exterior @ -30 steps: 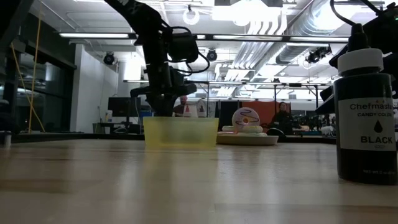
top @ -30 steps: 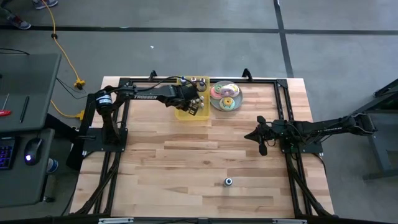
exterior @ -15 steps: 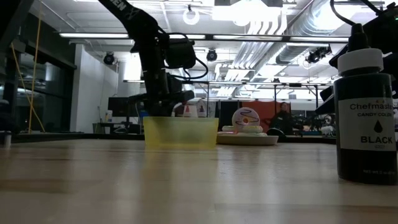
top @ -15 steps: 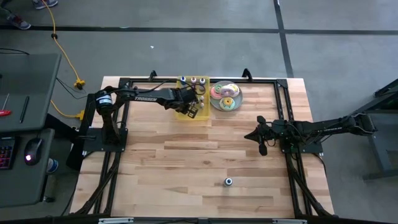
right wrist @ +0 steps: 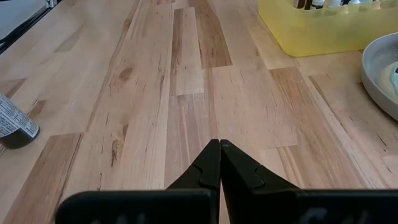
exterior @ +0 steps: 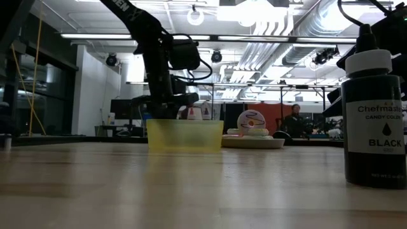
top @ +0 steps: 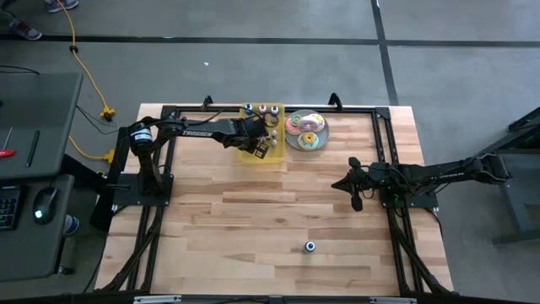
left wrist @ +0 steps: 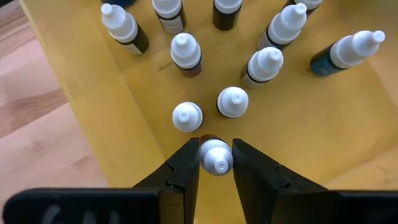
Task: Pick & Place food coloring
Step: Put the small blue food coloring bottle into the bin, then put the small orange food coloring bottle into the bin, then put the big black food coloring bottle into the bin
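High view: the left gripper (top: 262,145) sits over the yellow tray (top: 246,154) by the bench's far edge.

Left wrist view: its fingers (left wrist: 184,163) flank a white-capped food coloring bottle (left wrist: 215,156); whether they grip it, I cannot tell.

Right wrist view: the right gripper (right wrist: 219,147) hangs above bare bench (right wrist: 155,112), fingertips pressed together.

Many bottles (left wrist: 186,53), one tray (left wrist: 112,106)
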